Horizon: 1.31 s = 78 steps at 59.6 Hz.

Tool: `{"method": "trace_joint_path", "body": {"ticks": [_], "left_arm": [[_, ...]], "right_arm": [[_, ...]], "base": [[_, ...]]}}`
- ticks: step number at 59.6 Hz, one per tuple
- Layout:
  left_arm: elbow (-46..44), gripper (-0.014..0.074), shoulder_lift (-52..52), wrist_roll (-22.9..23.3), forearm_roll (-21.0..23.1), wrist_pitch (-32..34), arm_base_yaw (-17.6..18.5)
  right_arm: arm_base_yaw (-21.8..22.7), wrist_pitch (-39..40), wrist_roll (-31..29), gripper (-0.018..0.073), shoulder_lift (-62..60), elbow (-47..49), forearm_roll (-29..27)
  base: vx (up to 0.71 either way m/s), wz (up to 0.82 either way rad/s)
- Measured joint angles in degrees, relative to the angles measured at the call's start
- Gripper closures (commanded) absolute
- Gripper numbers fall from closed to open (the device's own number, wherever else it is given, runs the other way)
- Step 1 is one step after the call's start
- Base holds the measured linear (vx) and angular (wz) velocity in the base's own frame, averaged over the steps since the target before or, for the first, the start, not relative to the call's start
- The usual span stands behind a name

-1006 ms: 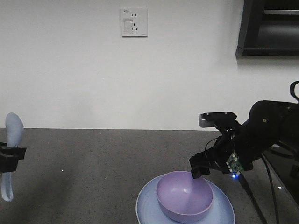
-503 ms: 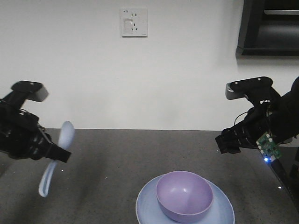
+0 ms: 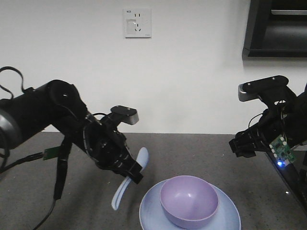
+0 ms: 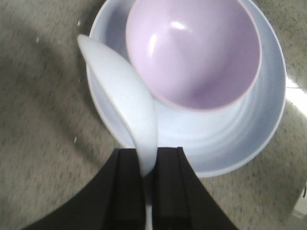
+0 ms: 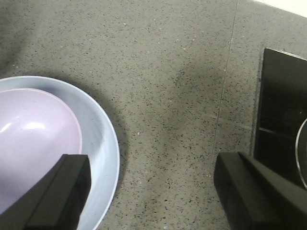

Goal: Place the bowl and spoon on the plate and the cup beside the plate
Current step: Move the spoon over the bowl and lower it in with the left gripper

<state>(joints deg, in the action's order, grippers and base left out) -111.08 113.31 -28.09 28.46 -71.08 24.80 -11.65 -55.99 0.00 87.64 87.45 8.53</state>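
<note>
The lavender bowl [image 3: 189, 200] sits in the pale blue plate [image 3: 229, 216] on the dark countertop. My left gripper [image 3: 133, 173] is shut on the pale blue spoon [image 3: 122, 192] and holds it tilted in the air just left of the plate. In the left wrist view the spoon [image 4: 125, 96] runs out from between the fingers of the left gripper [image 4: 148, 158], with its scoop over the left rim of the plate [image 4: 254, 129], beside the bowl [image 4: 192, 48]. My right gripper [image 3: 242, 146] hangs open and empty, up and to the right of the plate [image 5: 103, 139]. The cup is out of view.
A black glass panel [image 5: 283, 110] is set into the countertop to the right of the plate. On the white wall behind are a power outlet [image 3: 137, 22] and a dark shelf unit [image 3: 278, 28] at the upper right.
My left arm has swung in from the left edge, carrying the spoon up to the plate. My right gripper has lifted off the bowl's rim and drawn back to the right.
</note>
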Motion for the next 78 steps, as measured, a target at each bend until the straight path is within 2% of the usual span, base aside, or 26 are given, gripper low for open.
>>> {"method": "trace_joint_path", "body": {"ticks": [13, 22, 38, 48, 73, 78], "left_arm": [[-5.7, 0.0596, 6.2, 1.0, 0.0, -0.3, 3.8], [-9.0, 0.0596, 9.9, 3.7, 0.0, -0.4, 5.3], [-14.1, 0.0596, 11.9, 9.4, 0.7, -0.5, 5.7], [-14.2, 0.0596, 12.2, 10.3, 3.6, -0.7, 6.0], [-14.3, 0.0592, 13.9, 17.8, 5.9, -0.8, 6.6], [-14.3, 0.0591, 14.1, 20.6, 5.9, -0.8, 6.6]], "right_arm": [[0.0, -0.1, 0.0, -0.0029, 0.0, 0.0, 1.0], [0.0, -0.2, 0.0, -0.0029, 0.0, 0.0, 1.1], [0.0, -0.5, 0.0, -0.0029, 0.0, 0.0, 1.2], [0.0, -0.6, 0.0, -0.0029, 0.0, 0.0, 1.7], [0.0, -0.6, 0.0, -0.0029, 0.0, 0.0, 2.9], [0.0, -0.6, 0.0, -0.0029, 0.0, 0.0, 3.1]], "base": [[0.00, 0.00], [0.00, 0.00], [0.00, 0.00], [0.00, 0.00], [0.00, 0.00], [0.00, 0.00]]}}
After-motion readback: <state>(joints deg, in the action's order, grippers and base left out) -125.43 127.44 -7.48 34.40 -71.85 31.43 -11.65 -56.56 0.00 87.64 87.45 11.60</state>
